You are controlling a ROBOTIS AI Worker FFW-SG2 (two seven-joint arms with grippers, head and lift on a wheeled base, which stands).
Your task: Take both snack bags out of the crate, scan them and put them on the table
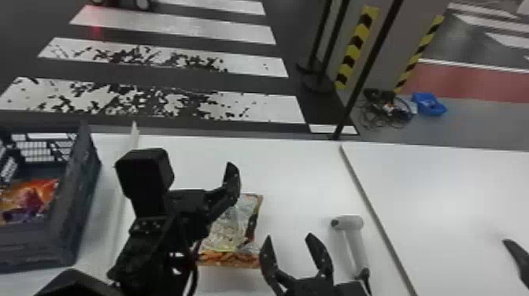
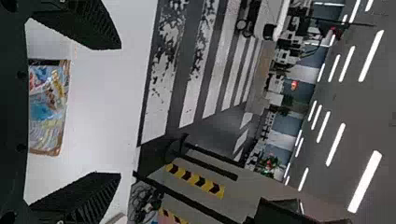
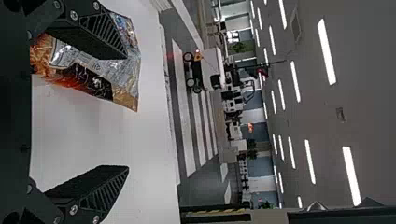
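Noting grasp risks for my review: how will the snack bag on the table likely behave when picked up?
The bag will probably flex and crumple, as its film looks thin and creased. Its glossy surface may prove slippery. Lying flat, it seems unlikely to roll.

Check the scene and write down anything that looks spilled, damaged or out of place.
Nothing looks spilled or askew on the table: crate, snack bag and scanner look ordinary. On the floor beyond, the painted stripes are worn, with dark patches, and cables lie in a loose tangle by the pillar.
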